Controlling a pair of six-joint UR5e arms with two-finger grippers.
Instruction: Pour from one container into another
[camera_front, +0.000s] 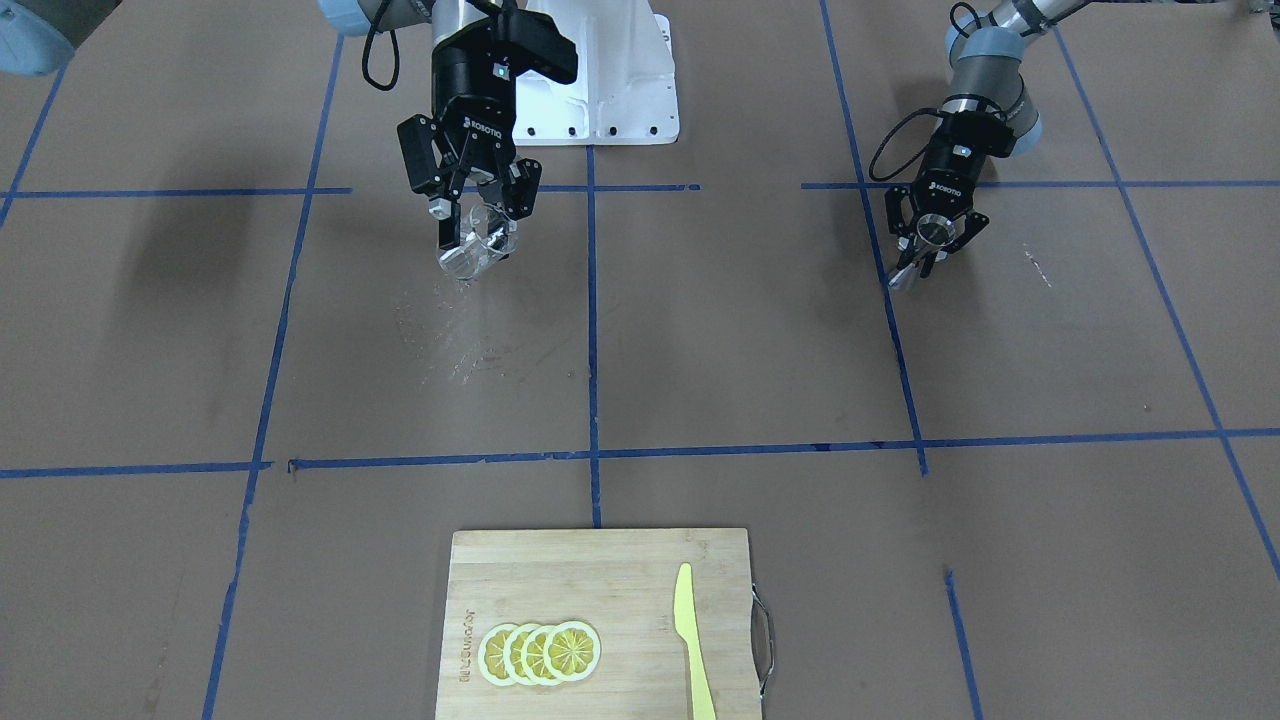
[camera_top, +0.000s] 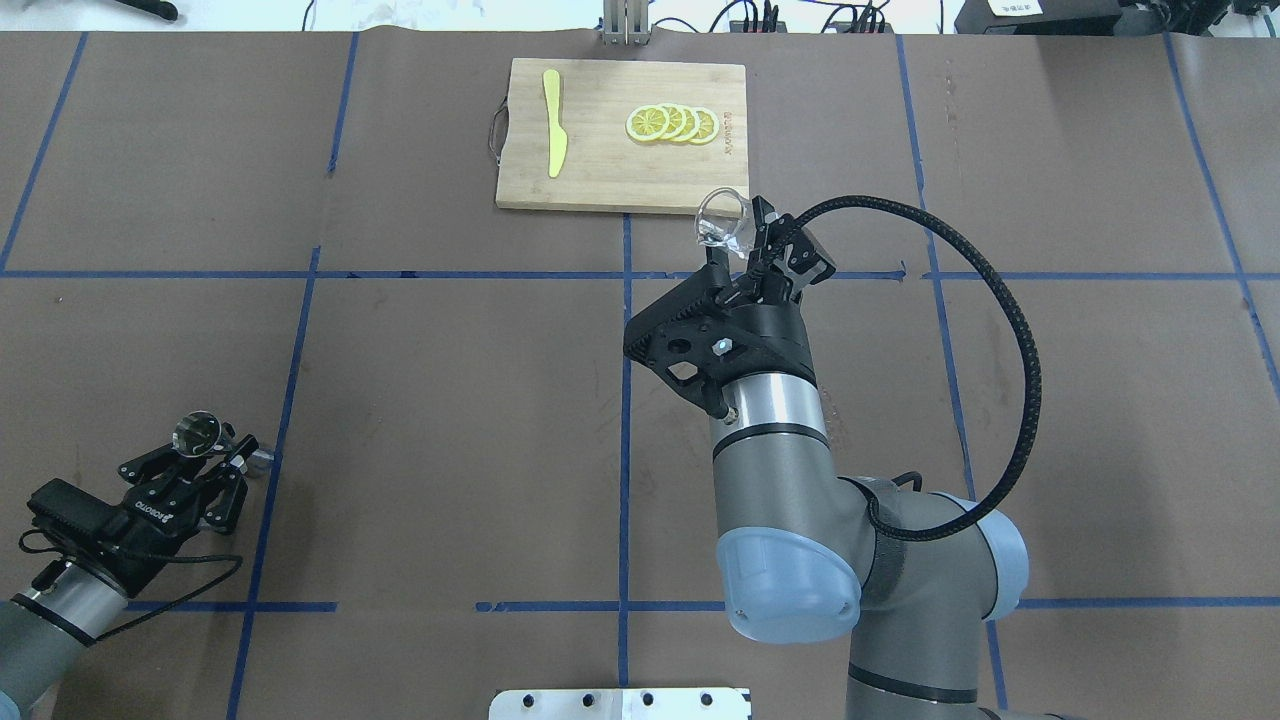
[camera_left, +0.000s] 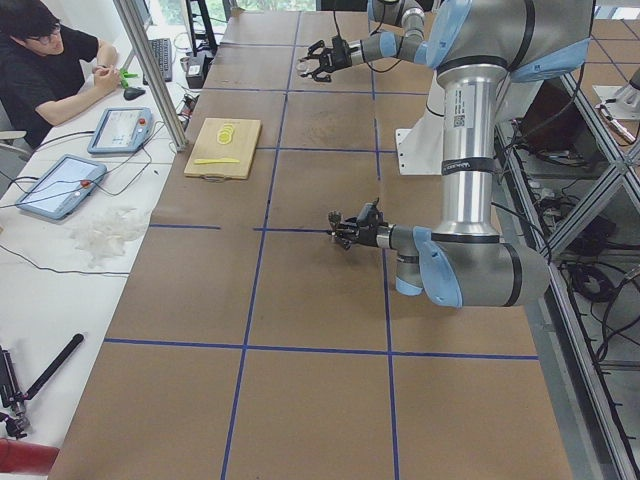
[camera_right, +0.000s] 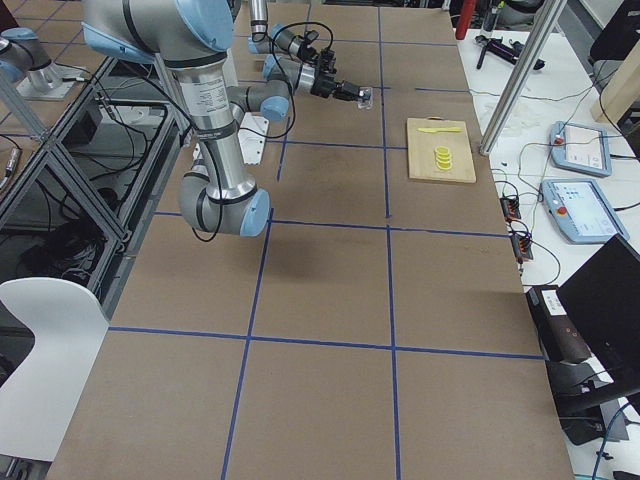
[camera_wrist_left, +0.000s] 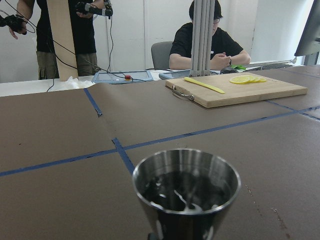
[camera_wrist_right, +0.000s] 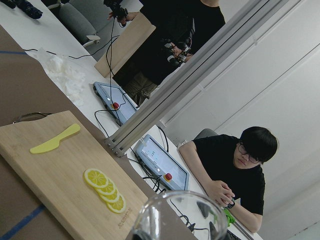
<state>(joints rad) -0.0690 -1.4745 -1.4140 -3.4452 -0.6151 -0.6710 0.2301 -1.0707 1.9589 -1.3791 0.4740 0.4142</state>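
Table (camera_top: 450, 400): brown top with a blue tape grid. Cutting board (camera_top: 600, 180): wooden, at 12 o'clock on the table in the overhead view. Right gripper (camera_top: 742, 240): at 1 o'clock from the table's centre, near the board's edge, fingers closed on the glass cup (camera_top: 722, 220), which is clear, tilted and held off the table. Left gripper (camera_top: 215, 448): between 8 and 9 o'clock, low, fingers opening around the jigger (camera_top: 198, 434), which is steel, mouth up and well apart from the cup. Knife (camera_top: 553, 135): yellow, at 9 o'clock on the board. Lemon slices (camera_top: 672, 123): four, overlapping, at 2 o'clock on the board.
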